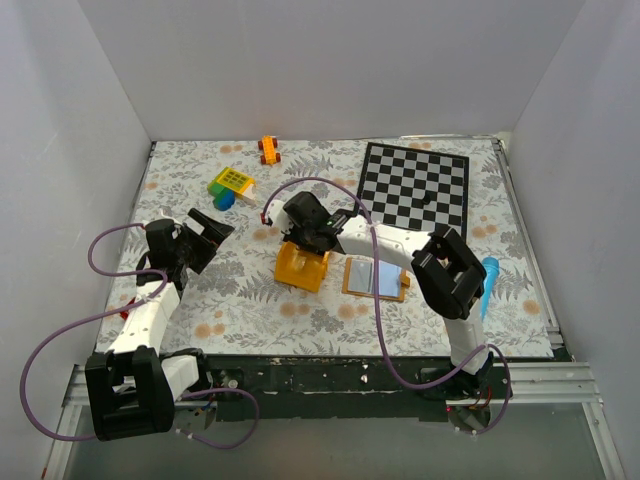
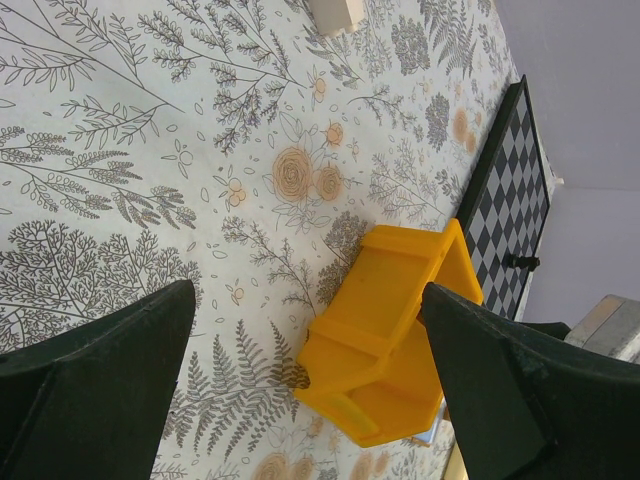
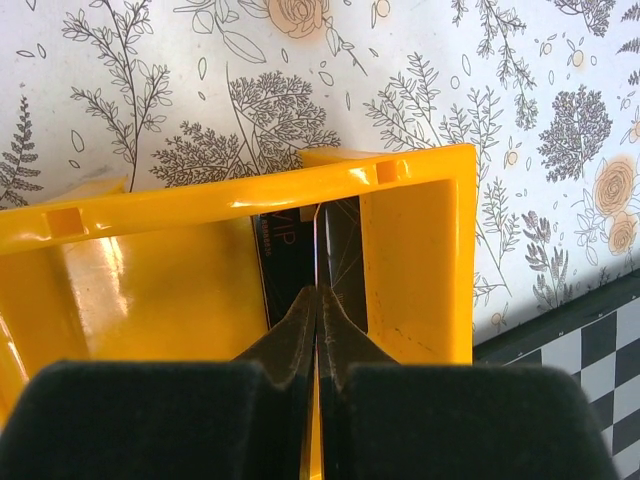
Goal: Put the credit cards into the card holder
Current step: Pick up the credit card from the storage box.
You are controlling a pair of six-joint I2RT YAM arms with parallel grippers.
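Observation:
The card holder [image 1: 375, 278] lies open on the table, pale blue inside with tan edges, just right of a yellow bin [image 1: 302, 267]. My right gripper [image 1: 312, 238] reaches down into the bin [image 3: 150, 290] and is shut [image 3: 318, 292] on a black credit card seen edge-on. Two black card faces [image 3: 285, 250] stand in the bin on either side of the fingertips; one reads "VIP". My left gripper [image 1: 210, 232] is open and empty at the left, above the table. In its wrist view the bin [image 2: 390, 330] lies ahead between the spread fingers [image 2: 305, 300].
A black-and-white chequered board [image 1: 415, 185] lies at the back right. A small orange toy [image 1: 268, 150] and a yellow-green block with a blue piece [image 1: 230, 185] sit at the back left. A blue object [image 1: 488, 280] lies on the table by the right arm. White walls enclose the table.

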